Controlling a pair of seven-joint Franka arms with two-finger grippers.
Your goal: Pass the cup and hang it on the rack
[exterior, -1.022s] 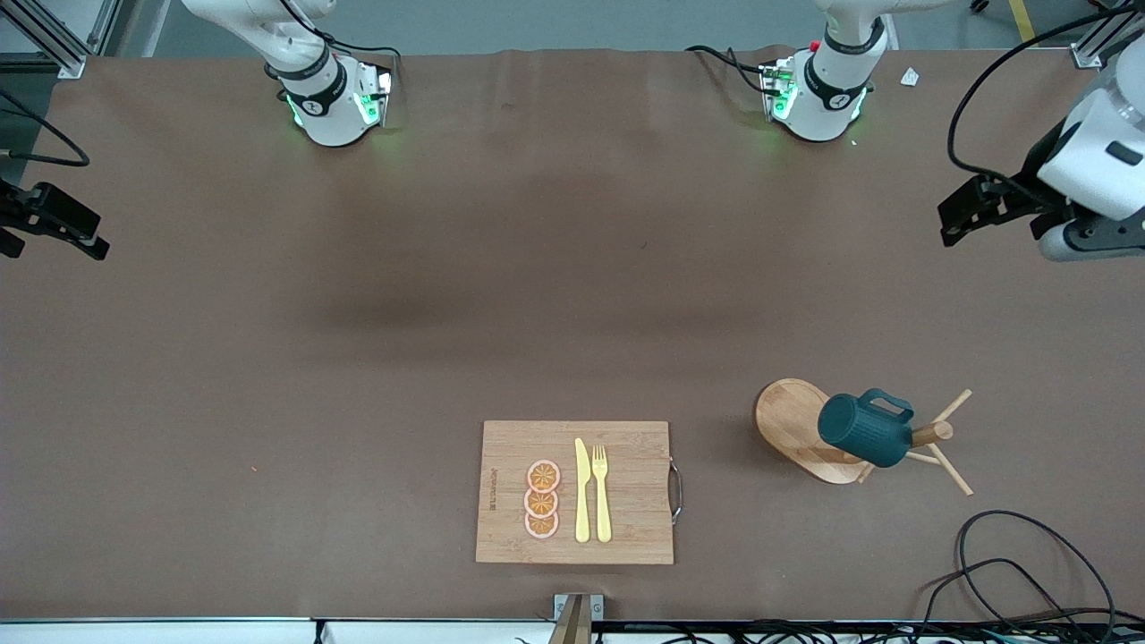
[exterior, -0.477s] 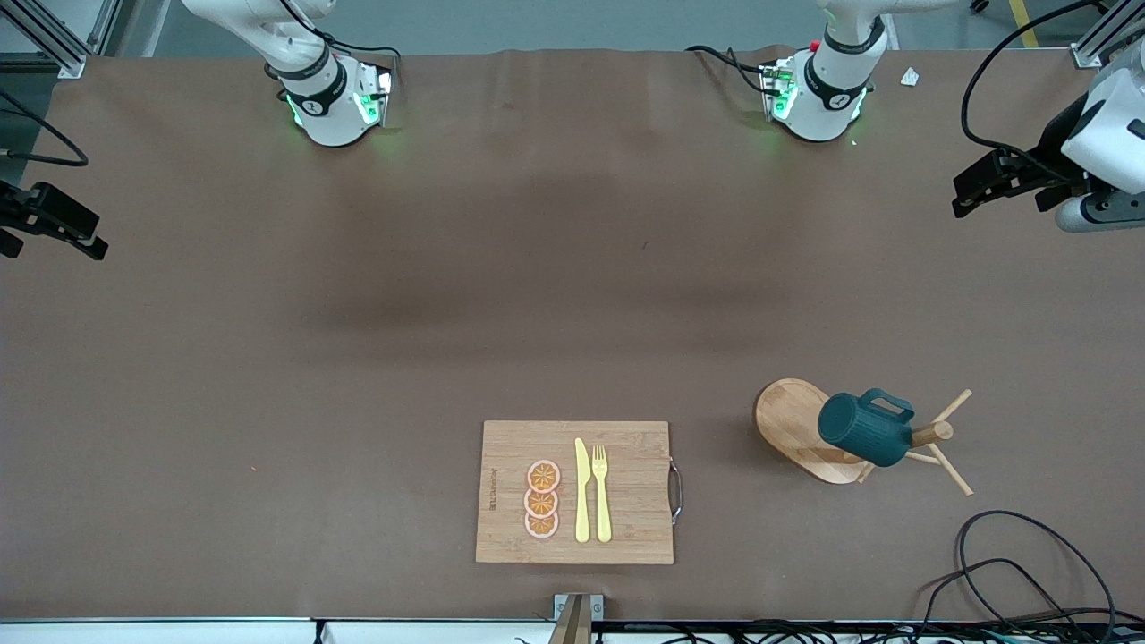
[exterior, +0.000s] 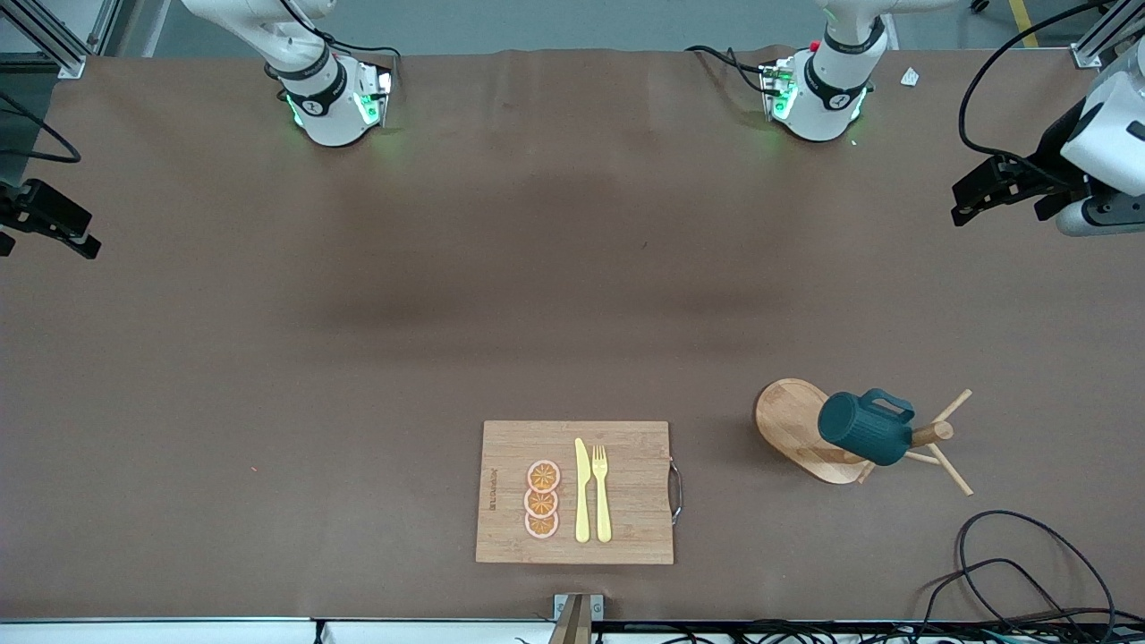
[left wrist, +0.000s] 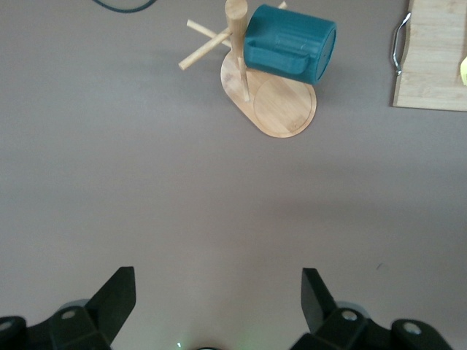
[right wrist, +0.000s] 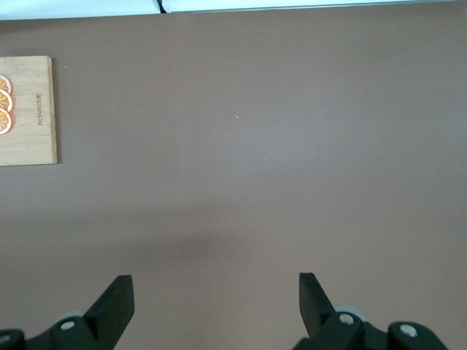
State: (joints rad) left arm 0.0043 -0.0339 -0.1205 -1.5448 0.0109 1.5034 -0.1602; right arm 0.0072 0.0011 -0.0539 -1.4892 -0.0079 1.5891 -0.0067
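Note:
The dark teal cup (exterior: 866, 431) sits with its mouth over a peg of the wooden rack (exterior: 787, 420), near the front camera toward the left arm's end of the table. The left wrist view shows the same cup (left wrist: 288, 44) on the rack (left wrist: 281, 109), far from the fingers. My left gripper (exterior: 964, 199) is open and empty, up over the left arm's end of the table. The same open left gripper (left wrist: 219, 281) shows only bare table between its fingers. My right gripper (exterior: 85, 243) is open and empty at the right arm's end. In the right wrist view this right gripper (right wrist: 217, 286) is over bare table.
A bamboo cutting board (exterior: 635, 483) lies near the front edge, mid-table, with three orange slices (exterior: 542, 499), a yellow knife (exterior: 581, 490) and a yellow fork (exterior: 601, 492). Black cables (exterior: 1029, 572) loop at the front corner by the rack. The board's edge (right wrist: 25, 109) shows in the right wrist view.
The left gripper has drawn back from the rack toward its end of the table and the bases. The right gripper has barely moved. The cup stays on the rack.

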